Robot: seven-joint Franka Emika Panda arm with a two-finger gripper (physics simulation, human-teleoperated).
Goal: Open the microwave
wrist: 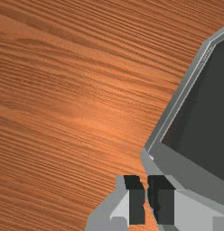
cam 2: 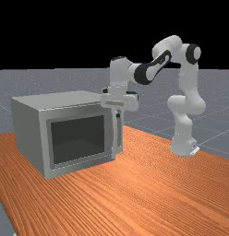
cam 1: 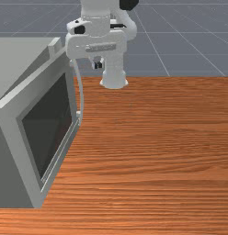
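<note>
One short sideways offset to settle first: handle (cam 1: pixel 82 96) to the front view's left of the pincer (cam 1: pixel 97 65), near but apart. For the handle, a long axis close to upright, along the edge of the door (cam 2: pixel 79 138) nearer the base (cam 2: pixel 183 144) of the arm, with a bow outward from the face. For the pincer, a downward aim beside the handle's upper end — fingers (wrist: pixel 137 203) slightly apart, just a narrow slot between, nothing clamped. Microwave (cam 2: pixel 28 133) on the worktop (cam 1: pixel 162 160), at the front view's left, with door turned toward the front view's right. Best next, probably: widen the slot, shift toward the handle, then lower — one finger to each side of that upright bar. Too little sideways travel, and likely a miss.
</note>
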